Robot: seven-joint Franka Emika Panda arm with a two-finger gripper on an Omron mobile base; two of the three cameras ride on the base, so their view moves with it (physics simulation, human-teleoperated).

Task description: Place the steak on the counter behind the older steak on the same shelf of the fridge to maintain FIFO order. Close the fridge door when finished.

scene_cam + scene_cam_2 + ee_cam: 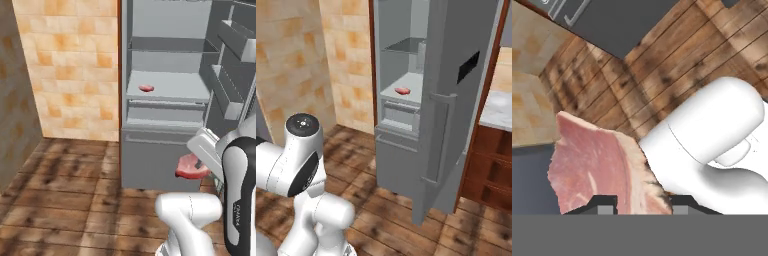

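My gripper [199,164] is shut on the steak [191,168], a pinkish-red slab held low in front of the fridge [150,155], below shelf height. In the hand view the steak [597,167] sits between the two fingertips of the gripper [643,204], with the wood floor behind it. The older steak [146,88] lies near the front left of the pale shelf [175,90]; from the right side the older steak [402,91] lies on the shelf [413,80]. The fridge door [456,100] stands open. The counter [498,107] is at the far right.
The door's inner bins [230,75] jut out on the right of the fridge opening. A darker shelf [170,47] sits above the pale one. A tiled wall [70,65] stands left of the fridge. Reddish-brown drawers [491,165] are under the counter.
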